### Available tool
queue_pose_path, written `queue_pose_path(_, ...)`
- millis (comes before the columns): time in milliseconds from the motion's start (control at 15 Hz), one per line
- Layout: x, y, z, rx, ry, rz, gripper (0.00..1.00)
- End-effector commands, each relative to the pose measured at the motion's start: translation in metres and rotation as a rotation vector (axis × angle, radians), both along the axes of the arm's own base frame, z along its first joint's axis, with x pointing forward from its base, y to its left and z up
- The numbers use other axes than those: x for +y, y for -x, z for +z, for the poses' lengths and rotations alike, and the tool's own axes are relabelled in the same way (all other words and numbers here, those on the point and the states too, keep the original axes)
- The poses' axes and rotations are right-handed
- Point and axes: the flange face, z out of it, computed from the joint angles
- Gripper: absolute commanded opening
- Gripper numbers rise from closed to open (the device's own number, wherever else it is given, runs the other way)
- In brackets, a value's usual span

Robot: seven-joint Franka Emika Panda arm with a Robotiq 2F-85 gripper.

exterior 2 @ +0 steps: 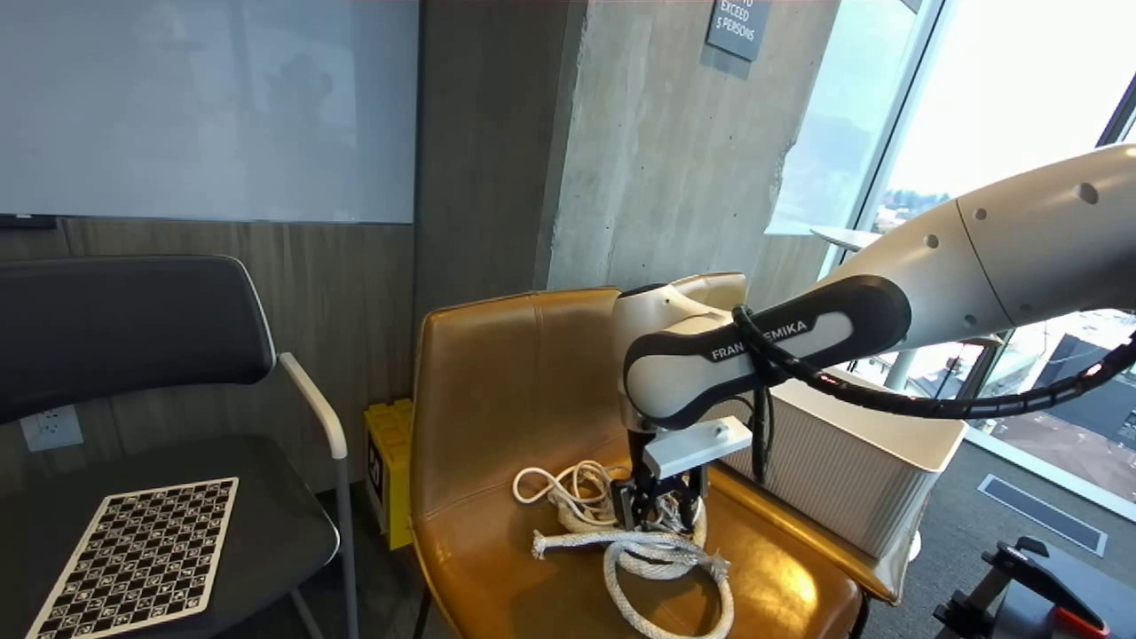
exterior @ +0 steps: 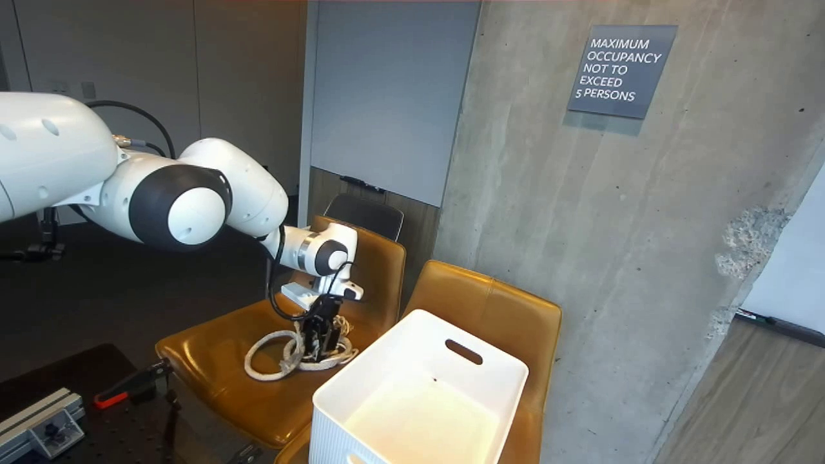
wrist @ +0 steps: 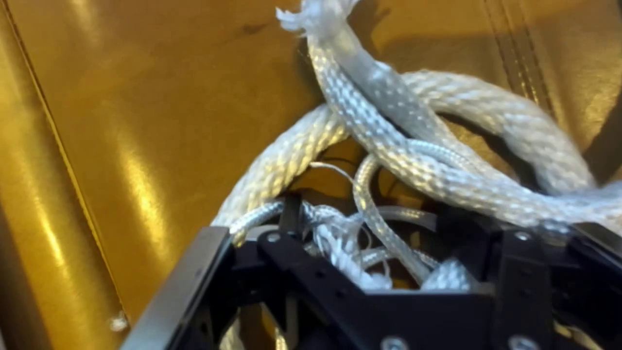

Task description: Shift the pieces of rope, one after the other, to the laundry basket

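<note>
Several cream-white pieces of rope lie in a tangled pile on the tan chair seat. They show in both exterior views, with a thick length lying in front of my gripper and a loop at its side. My gripper points down into the pile. In the wrist view my gripper is open, its fingers wide apart, with thin cord and a frayed rope end between them. Thicker rope loops beyond the fingers. The lowest fingertip parts are hidden among the ropes. The white laundry basket stands beside the pile; no rope shows inside it.
The basket stands on a second tan chair. A dark chair with a checkered board and a yellow box stand to the side. A black-and-red clamp sits at the table edge. A concrete wall rises behind the chairs.
</note>
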Motion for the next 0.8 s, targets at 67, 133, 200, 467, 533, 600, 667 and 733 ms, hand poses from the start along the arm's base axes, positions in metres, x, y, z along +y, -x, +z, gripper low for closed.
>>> queue_pose_path(67,-0.003,-0.006,-0.007,0.034,-0.009,-0.004,0.34)
queue_pose_path(133,-0.003,-0.007,-0.005,0.039,-0.007,-0.005,0.26)
queue_pose_path(200,-0.001,-0.008,-0.001,0.042,-0.009,-0.004,0.19)
queue_pose_path(467,0.018,-0.023,0.051,-0.001,-0.012,0.014,0.00)
queue_pose_path(533,0.023,-0.026,0.065,-0.015,-0.014,0.018,0.00)
queue_pose_path(600,0.030,-0.030,0.083,-0.032,-0.013,0.026,0.01)
queue_pose_path(667,0.038,-0.034,0.103,-0.052,-0.007,0.034,0.01)
queue_pose_path(733,0.047,-0.037,0.127,-0.074,0.003,0.043,0.01)
